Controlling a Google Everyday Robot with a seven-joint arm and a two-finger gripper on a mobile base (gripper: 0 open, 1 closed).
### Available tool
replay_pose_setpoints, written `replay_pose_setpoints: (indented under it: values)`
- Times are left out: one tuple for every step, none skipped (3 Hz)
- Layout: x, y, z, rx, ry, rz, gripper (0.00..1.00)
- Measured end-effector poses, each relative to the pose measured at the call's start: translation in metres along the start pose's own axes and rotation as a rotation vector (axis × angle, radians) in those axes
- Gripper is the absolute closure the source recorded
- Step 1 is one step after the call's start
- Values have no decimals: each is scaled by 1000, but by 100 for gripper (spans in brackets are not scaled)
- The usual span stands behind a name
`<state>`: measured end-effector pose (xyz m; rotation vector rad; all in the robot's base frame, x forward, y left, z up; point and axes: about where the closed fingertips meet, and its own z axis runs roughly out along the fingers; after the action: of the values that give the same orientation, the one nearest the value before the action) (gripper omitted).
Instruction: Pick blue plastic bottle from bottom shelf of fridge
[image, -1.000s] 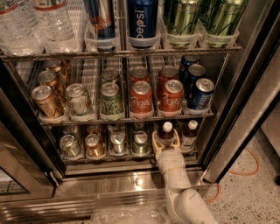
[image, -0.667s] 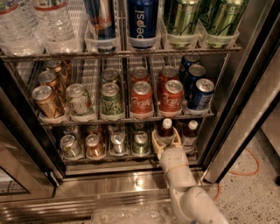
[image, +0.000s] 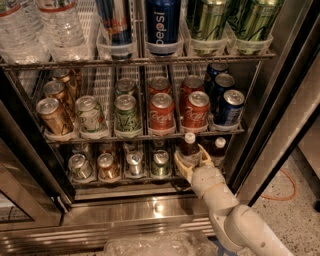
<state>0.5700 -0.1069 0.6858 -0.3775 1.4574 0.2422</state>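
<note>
The fridge (image: 280, 100) stands open with wire racks of cans and bottles. On the bottom shelf (image: 125, 179), the blue plastic bottle (image: 190, 151) stands at the right: small, clear, with a white cap and dark reddish-brown drink. My gripper (image: 192, 159) reaches in from the lower right. Its pale fingers (image: 181, 164) sit tight against both sides of the bottle, shut on it. A second similar bottle (image: 218, 148) stands just to the right, partly hidden.
Several small cans (image: 128, 164) stand in lanes left of the bottle. The rack above it holds Coca-Cola cans (image: 195, 111) and other cans close overhead. The dark door frame (image: 260, 135) stands to the right. An orange cable (image: 285, 187) lies on the speckled floor.
My gripper has edged slightly up and further around the bottle. The bottle's cap now shows a little higher. The cans have not moved.
</note>
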Motion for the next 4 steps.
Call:
replay_pose_setpoints:
  values:
    - [-1,2,0,-5,-2,0,100]
    - [-5,12,-17,-19,-14,-7,100]
    - [-6,28,-45,-39,-16,-11,100]
    - [-10,46,-74,-74,-15,-20,100]
